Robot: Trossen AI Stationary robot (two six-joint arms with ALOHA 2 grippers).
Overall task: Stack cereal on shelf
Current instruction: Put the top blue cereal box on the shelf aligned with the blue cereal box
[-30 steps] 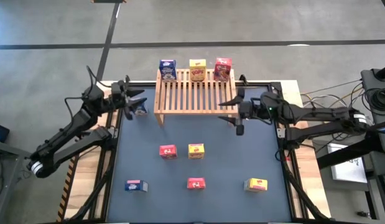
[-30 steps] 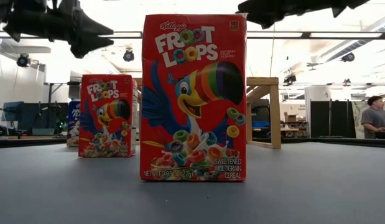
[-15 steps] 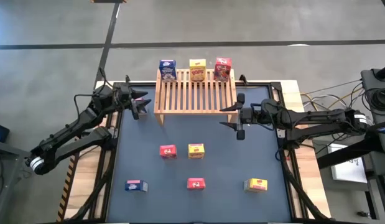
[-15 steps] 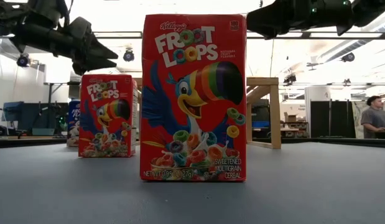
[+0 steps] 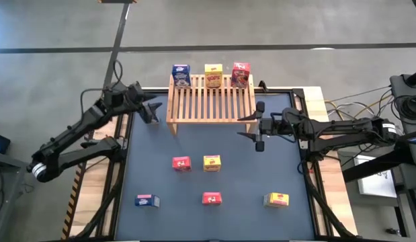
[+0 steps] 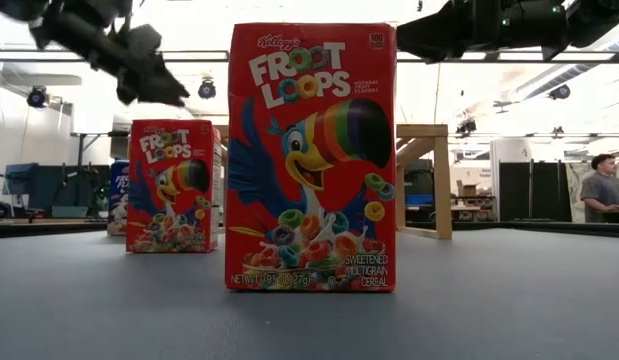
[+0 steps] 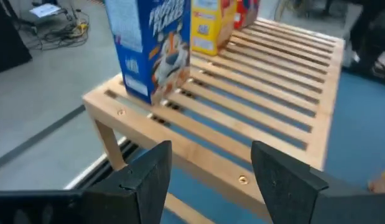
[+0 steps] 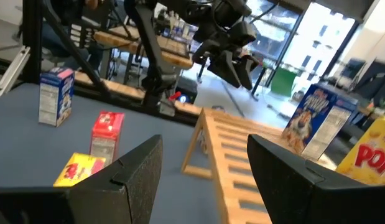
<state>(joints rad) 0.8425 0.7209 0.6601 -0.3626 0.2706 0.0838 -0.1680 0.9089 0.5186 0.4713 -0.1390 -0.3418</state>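
Three up, six to go, by my count. The shelf [image 5: 211,99] sits at the far edge of the surface [image 5: 154,168], and along its back edge stand a blue box [image 5: 181,74], a yellow box [image 5: 213,74] and a red box [image 5: 240,74], side by side in a tidy row. The front of the slats is bare wood, so there is plenty of room.

Down on the surface the rest of the cereal waits: a red box [image 5: 181,163] just beside a yellow one [image 5: 212,162] in the middle, then a near row of a blue box [image 5: 147,200], another red [image 5: 212,197] and another yellow [image 5: 276,199], well apart from each other. That makes five on the surface; a ninth box I cannot find in the overhead view.

Neither arm carries anything. The left gripper [image 5: 152,109] hangs just off the shelf's left end, fingers spread wide and empty, and its wrist view looks between them at the blue box on the slats. The right gripper [image 5: 256,126] hovers by the shelf's right front corner, fingers likewise wide with nothing between them.

I'd call it about a third done: each arm has to reach down for a loose box next.
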